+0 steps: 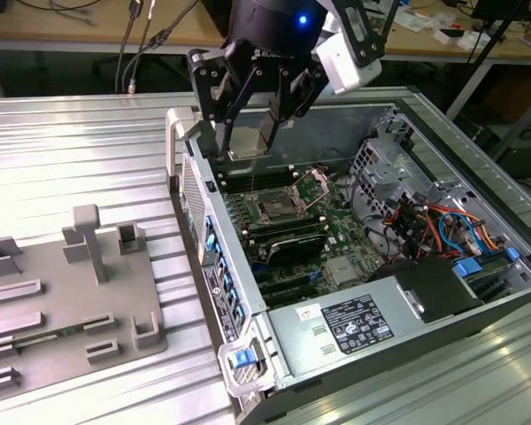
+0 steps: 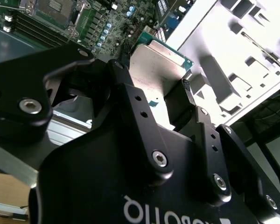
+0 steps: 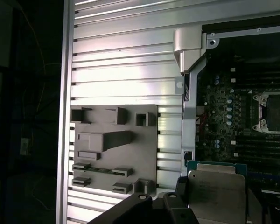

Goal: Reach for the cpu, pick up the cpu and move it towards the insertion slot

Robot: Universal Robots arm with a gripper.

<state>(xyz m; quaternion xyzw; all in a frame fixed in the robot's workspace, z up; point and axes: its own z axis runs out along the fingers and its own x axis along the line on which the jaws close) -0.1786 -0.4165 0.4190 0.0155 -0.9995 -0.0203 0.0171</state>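
Note:
My gripper (image 1: 250, 149) is shut on the cpu (image 1: 252, 126), a flat square chip with a silvery top plate. It holds the chip by two opposite edges, in the air above the open computer case. In both wrist views the cpu (image 2: 158, 65) (image 3: 217, 191) sits between the black fingers (image 2: 186, 91), its green rim showing. The insertion slot (image 1: 279, 208), a square socket with a shiny metal frame and dark centre, lies open on the motherboard, below the chip and towards the exterior view's right. Both wrist views show the insertion slot (image 2: 60, 7) (image 3: 276, 109) apart from the chip.
The case (image 1: 248, 292) stands on a slatted aluminium table (image 1: 71, 150). Inside it are memory slots, a drive cage (image 1: 398, 164), coloured cables (image 1: 434, 226) and a power supply (image 1: 354, 323). A grey fixture tray (image 1: 62, 292) (image 3: 114, 154) lies on the table at the exterior view's left.

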